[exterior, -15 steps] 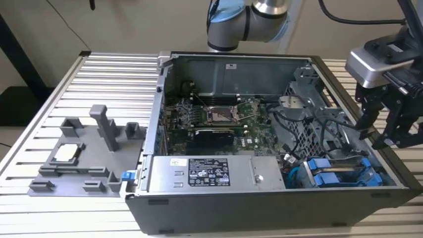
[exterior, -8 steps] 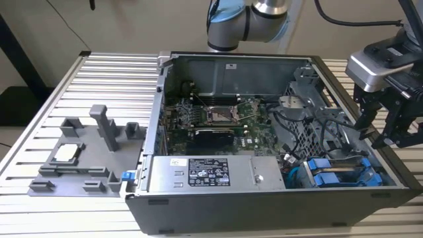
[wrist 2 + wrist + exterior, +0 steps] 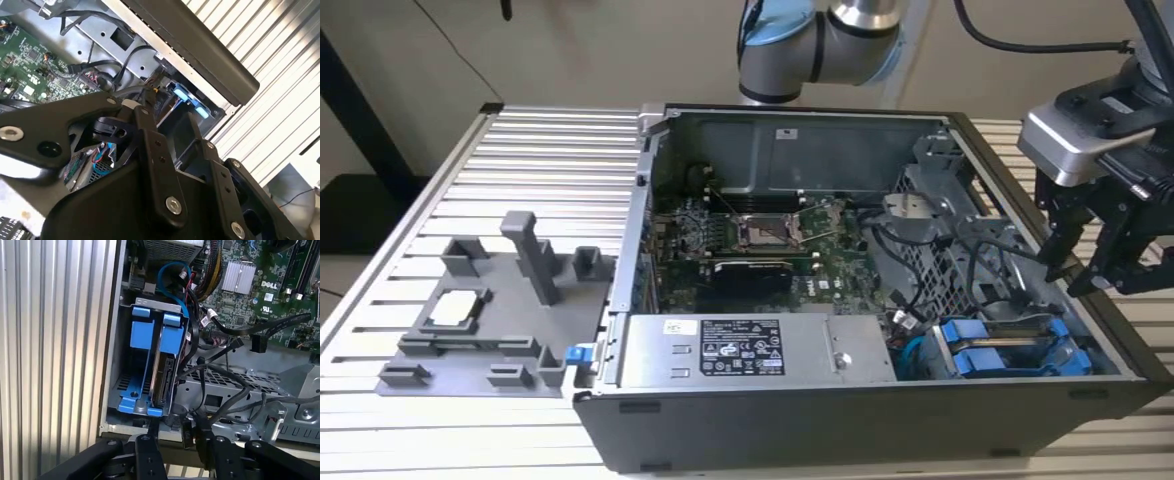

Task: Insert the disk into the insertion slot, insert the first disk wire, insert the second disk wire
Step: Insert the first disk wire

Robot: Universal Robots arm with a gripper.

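Case: I see an open computer case (image 3: 881,420) lying on a ribbed metal table (image 3: 520,180), with its inside facing up.
Gripper: my gripper (image 3: 1081,272) hangs over the case rim on the exterior view's right, just above the corner that holds the drive cage.
Jaws: they stand spread. In the first wrist view I see a clear gap between the two black fingers (image 3: 150,440). A small black cable plug (image 3: 186,434) shows in that gap, and I cannot tell whether either finger touches it.
Disk: the disk (image 3: 161,385) sits on edge in its blue carrier (image 3: 171,337), already pushed into the cage. Its connector end is exposed and faces the gripper.
Slot: the insertion slot (image 3: 159,302) is a bay of the grey metal cage in the case corner, with the blue frame filling its width. A second blue carrier (image 3: 142,332) stands right beside it.
Wires: black cables (image 3: 225,375) lie loose over the perforated metal next to the disk. A blue cable (image 3: 172,266) loops behind the cage.
Nearby: the grey power supply (image 3: 747,350) lies along the near wall beside the cage. The green circuit board (image 3: 761,235) fills the middle.
Table: a grey plastic fixture (image 3: 494,310) stands right next to the case, on the exterior view's left.
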